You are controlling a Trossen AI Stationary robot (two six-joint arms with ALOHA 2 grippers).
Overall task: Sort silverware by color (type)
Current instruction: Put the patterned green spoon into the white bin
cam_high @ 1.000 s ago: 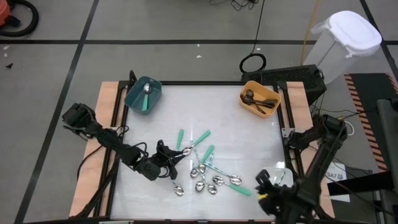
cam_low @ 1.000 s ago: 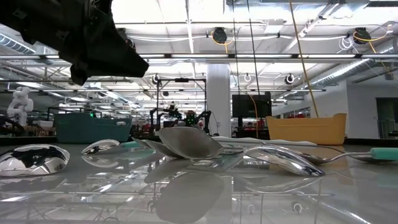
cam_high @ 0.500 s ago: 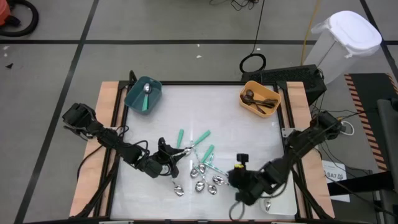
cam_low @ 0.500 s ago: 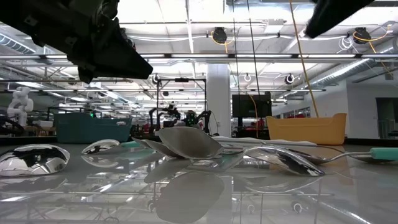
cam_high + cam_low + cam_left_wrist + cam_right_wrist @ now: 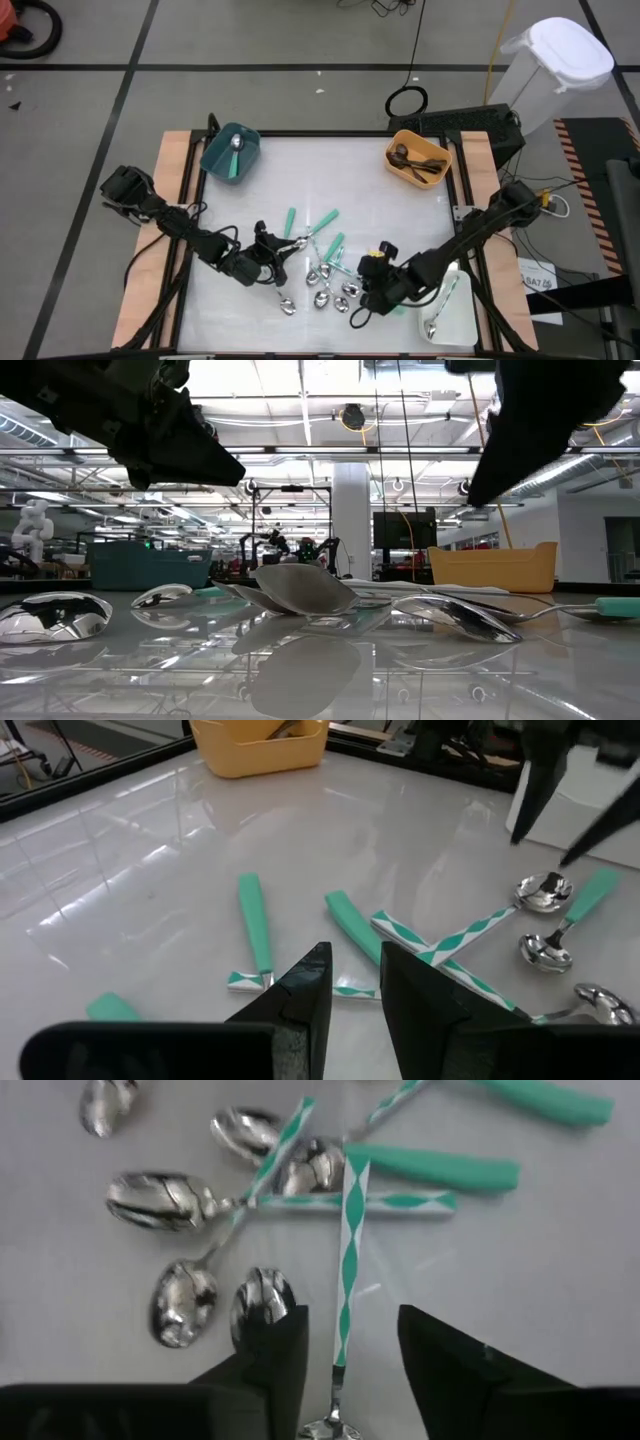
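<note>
Right wrist view – right tool (image 5: 345,1345) parted, empty, over striped spoon (image 5: 347,1240) (high view hides it).

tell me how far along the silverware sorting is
Early on. Done: one spoon in the teal bin, dark utensils in the orange bin, one spoon in the white bin. In hand: nothing; the right pincer hovers over the pile of spoons, all still unsorted.

Both arms are showing matte black, jointed links with black cabling. The left gripper (image 5: 352,982) is showing dark, wedge-shaped fingers; markings are possibly there but unreadable.
</note>
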